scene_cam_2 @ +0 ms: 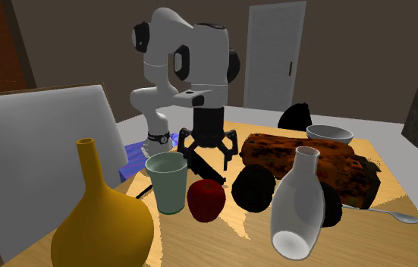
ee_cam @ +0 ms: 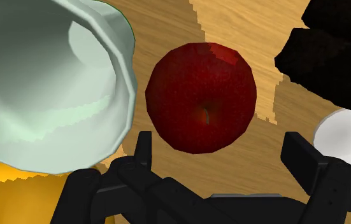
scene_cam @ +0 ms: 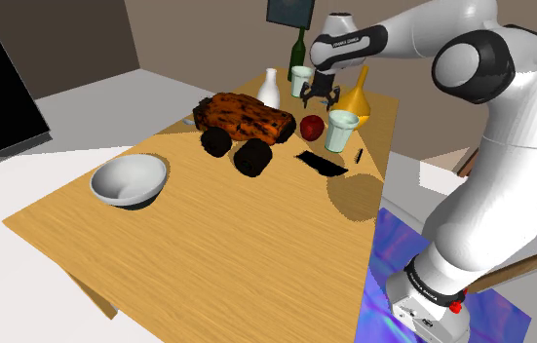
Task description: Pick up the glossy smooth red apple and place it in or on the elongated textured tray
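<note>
A dark red apple [scene_cam: 312, 126] [scene_cam_2: 206, 199] [ee_cam: 200, 95] rests on the wooden table [scene_cam: 208, 224], between a pale green cup [scene_cam: 341, 130] [scene_cam_2: 167, 182] [ee_cam: 46, 83] and the tray. The tray [scene_cam: 247, 117] [scene_cam_2: 306, 163] is a long, rough, orange-brown and black piece lying beside the apple, toward the shoulder view's left. My black gripper [scene_cam: 321, 100] [scene_cam_2: 210, 163] [ee_cam: 219, 145] hangs open a little above the apple. Its fingers [ee_cam: 143, 149] stand wide apart on either side of the apple without touching it.
Close around the apple stand a yellow vase [scene_cam: 358, 97] [scene_cam_2: 97, 220], a white vase [scene_cam: 270, 90] [scene_cam_2: 298, 205], a second cup [scene_cam: 301, 80] and a green bottle [scene_cam: 297, 54]. Black lumps [scene_cam: 253, 156] [scene_cam_2: 254, 187] sit against the tray. A grey bowl [scene_cam: 130, 180] is further off.
</note>
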Controlling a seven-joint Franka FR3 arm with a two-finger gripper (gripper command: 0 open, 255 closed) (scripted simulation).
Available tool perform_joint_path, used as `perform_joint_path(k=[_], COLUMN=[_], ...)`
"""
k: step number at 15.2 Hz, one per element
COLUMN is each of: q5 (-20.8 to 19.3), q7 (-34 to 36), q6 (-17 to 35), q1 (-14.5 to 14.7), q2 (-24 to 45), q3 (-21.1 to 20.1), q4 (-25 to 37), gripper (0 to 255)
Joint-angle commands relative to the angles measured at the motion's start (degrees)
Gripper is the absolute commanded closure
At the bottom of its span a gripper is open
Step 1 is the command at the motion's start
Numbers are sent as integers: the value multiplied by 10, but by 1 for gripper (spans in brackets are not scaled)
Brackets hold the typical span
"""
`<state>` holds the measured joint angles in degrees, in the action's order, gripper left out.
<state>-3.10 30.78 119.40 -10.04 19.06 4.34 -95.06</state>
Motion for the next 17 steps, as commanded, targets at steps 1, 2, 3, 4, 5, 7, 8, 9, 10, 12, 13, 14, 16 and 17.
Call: perform_joint_path(k=[1, 2, 3, 4, 5, 7, 8, 9, 10, 12, 13, 14, 16, 17], q5=[0, 0, 0, 0, 1, 1, 1, 1, 1, 1, 1, 1, 0, 0], q7=[1, 1, 1, 1, 1, 1, 1, 1, 1, 1, 1, 1, 1, 2], q6=[10, 16, 22, 28, 38, 38, 38, 38, 38, 38, 38, 38, 37, 37], q1=[-1, -1, -1, -2, -2, -2, -2, -2, -3, -3, -3, -2, -2, -2], q2=[8, 11, 15, 18, 23, 23, 23, 23, 23, 23, 23, 22, 22, 22], q3=[1, 1, 1, 1, 1, 1, 1, 1, 1, 1, 1, 1, 1, 1], q4=[-2, -5, -8, -11, -15, -15, -15, -15, -15, -15, -15, -16, -15, -15], gripper=[0, 0, 0, 0, 0, 0, 0, 0, 0, 0, 0, 255, 255, 255])
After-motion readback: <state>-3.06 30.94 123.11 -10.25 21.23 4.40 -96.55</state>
